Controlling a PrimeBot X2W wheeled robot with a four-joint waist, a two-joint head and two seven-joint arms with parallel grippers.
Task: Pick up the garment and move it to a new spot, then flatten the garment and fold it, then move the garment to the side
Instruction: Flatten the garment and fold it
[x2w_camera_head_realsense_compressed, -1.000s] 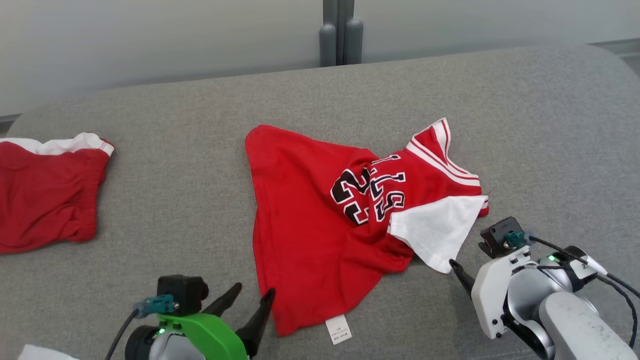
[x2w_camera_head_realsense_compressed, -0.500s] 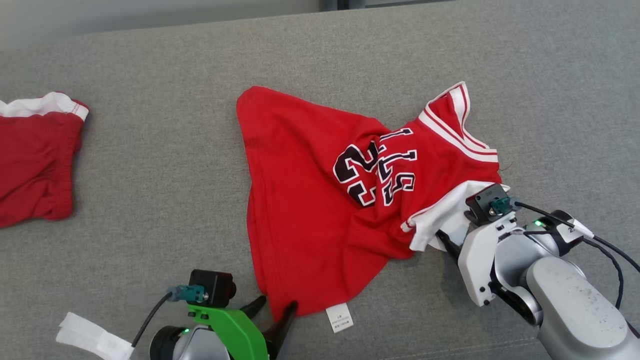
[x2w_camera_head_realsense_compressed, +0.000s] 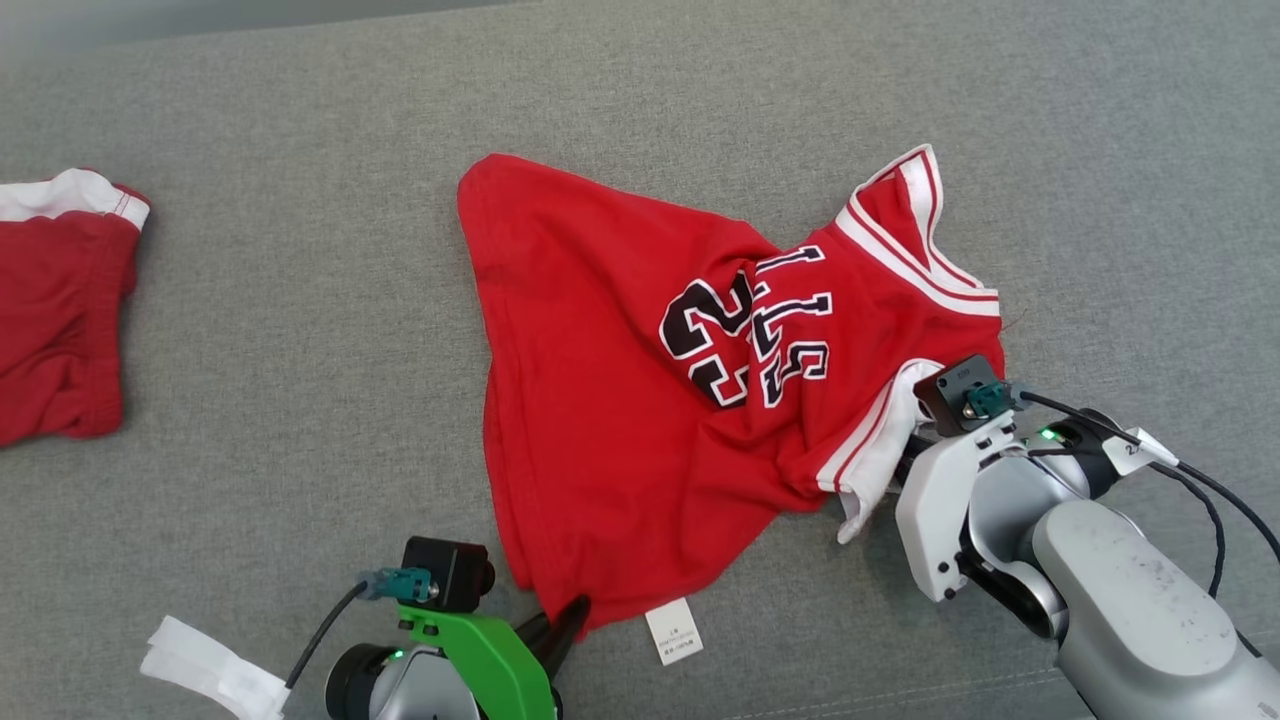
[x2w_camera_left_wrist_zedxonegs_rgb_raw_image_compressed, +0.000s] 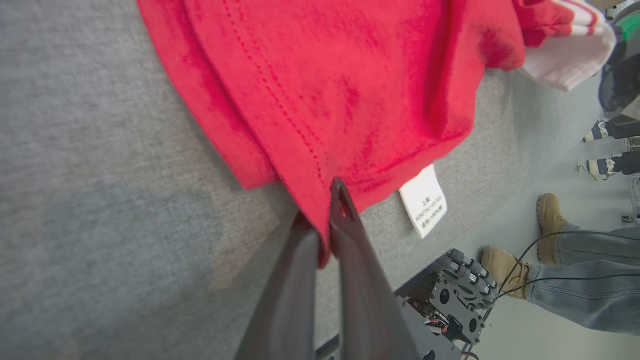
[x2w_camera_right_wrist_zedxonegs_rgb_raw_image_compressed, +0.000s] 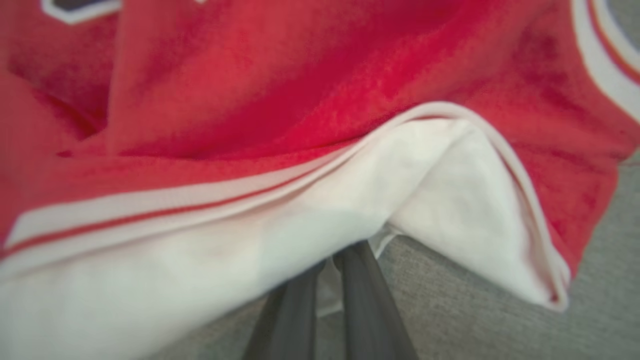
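The garment (x2w_camera_head_realsense_compressed: 610, 400) is a red jersey with black numbers and white sleeves, lying crumpled on the grey padded surface (x2w_camera_head_realsense_compressed: 300, 300). My left gripper (x2w_camera_head_realsense_compressed: 560, 615) is at its near hem corner; in the left wrist view the gripper (x2w_camera_left_wrist_zedxonegs_rgb_raw_image_compressed: 322, 210) is shut, with the red hem (x2w_camera_left_wrist_zedxonegs_rgb_raw_image_compressed: 320, 235) pinched between the fingers. My right gripper (x2w_camera_head_realsense_compressed: 890, 470) reaches under the white sleeve (x2w_camera_head_realsense_compressed: 875, 455) at the garment's right side, its tips hidden there. In the right wrist view it (x2w_camera_right_wrist_zedxonegs_rgb_raw_image_compressed: 340, 257) is shut on the white sleeve fabric (x2w_camera_right_wrist_zedxonegs_rgb_raw_image_compressed: 350, 210), which bunches up over the fingers.
Red shorts (x2w_camera_head_realsense_compressed: 50, 310) with a white band lie at the far left. A white care label (x2w_camera_head_realsense_compressed: 672, 632) hangs from the jersey's hem. A white strip (x2w_camera_head_realsense_compressed: 200, 670) sits by my left arm. Past the surface's front edge stand a person's boots (x2w_camera_left_wrist_zedxonegs_rgb_raw_image_compressed: 505, 265).
The head camera has tilted down. Both grippers moved down to the jersey and shut, the left on the hem corner and the right on the white sleeve, which has bunched up.
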